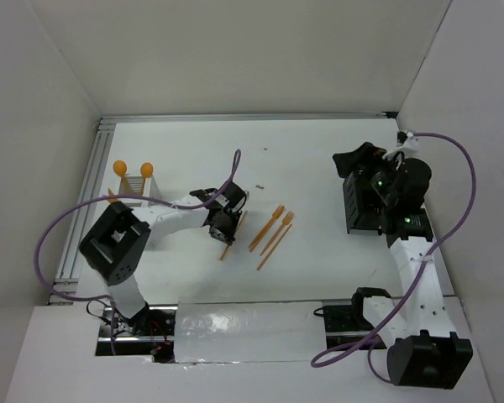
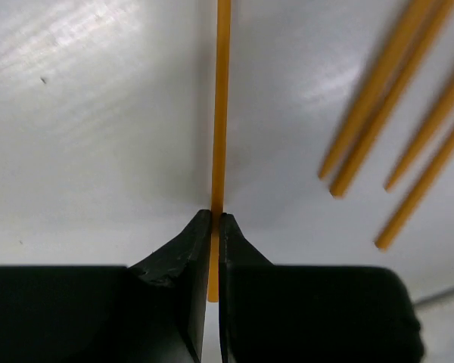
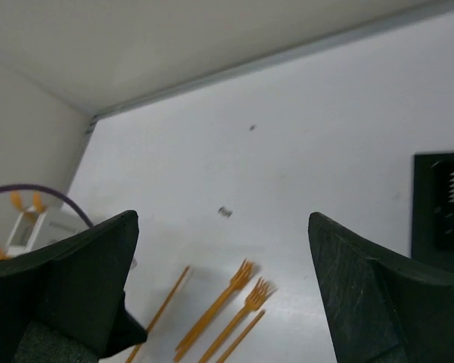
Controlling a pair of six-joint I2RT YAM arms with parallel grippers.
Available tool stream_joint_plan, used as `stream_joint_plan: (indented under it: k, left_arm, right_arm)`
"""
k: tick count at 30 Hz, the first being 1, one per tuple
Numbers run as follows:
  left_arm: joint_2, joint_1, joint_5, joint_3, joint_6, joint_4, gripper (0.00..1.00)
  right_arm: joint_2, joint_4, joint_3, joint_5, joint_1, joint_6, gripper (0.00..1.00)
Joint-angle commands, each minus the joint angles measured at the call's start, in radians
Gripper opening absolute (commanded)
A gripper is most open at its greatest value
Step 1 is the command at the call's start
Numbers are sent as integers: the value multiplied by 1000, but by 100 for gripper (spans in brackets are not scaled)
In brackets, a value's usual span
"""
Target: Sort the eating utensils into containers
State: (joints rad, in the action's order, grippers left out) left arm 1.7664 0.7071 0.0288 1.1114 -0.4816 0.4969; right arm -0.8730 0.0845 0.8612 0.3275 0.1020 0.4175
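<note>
Now | left claw (image 2: 214, 221) low, pinching orange utensil (image 2: 222, 98) (handle) | right claw (image 3: 223, 253) agape

Far half of the table (image 1: 302, 151) is wide open, tons of room. Middle's tighter: loose orange forks (image 1: 273, 228) lie just right of the left gripper (image 2: 215, 221) and the orange utensil (image 2: 222, 113) it's pinching. White caddy (image 1: 136, 189) blocks far left, black caddy (image 3: 425, 215) the right.
</note>
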Motion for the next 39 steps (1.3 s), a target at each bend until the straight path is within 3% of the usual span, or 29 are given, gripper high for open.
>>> stream_joint_plan:
  k: [1, 4, 11, 15, 21, 23, 31, 33, 36, 39]
  left_arm:
    - [-148, -9, -154, -39, 50, -128, 0]
    - [-163, 2, -204, -13, 80, -178, 0]
    - [-185, 54, -234, 15, 104, -279, 0]
    - [-200, 57, -245, 33, 95, -310, 0]
    - [-188, 57, -214, 103, 112, -290, 0]
    - [-194, 57, -211, 108, 94, -297, 0]
    - [-212, 71, -299, 93, 64, -340, 0]
    - [-216, 83, -308, 96, 64, -347, 0]
    - [-222, 86, -316, 94, 58, -363, 0]
    - [-228, 86, -320, 94, 60, -363, 0]
  right_arm:
    - [-29, -86, -65, 191, -33, 132, 99]
    - [-73, -86, -74, 139, -97, 141, 99]
    - [-153, -140, -83, 45, -373, 219, 100]
    - [-218, -79, -42, -53, -461, 210, 100]
    - [-216, -29, -86, -163, -515, 254, 100]
    - [-195, -86, -116, -163, -521, 294, 100]
    - [-242, -137, -105, -280, -594, 322, 95]
    - [-274, -149, -96, -312, -622, 319, 90]
    - [-329, -149, -71, -379, -657, 313, 75]
    - [-333, -149, -71, -410, -660, 308, 26]
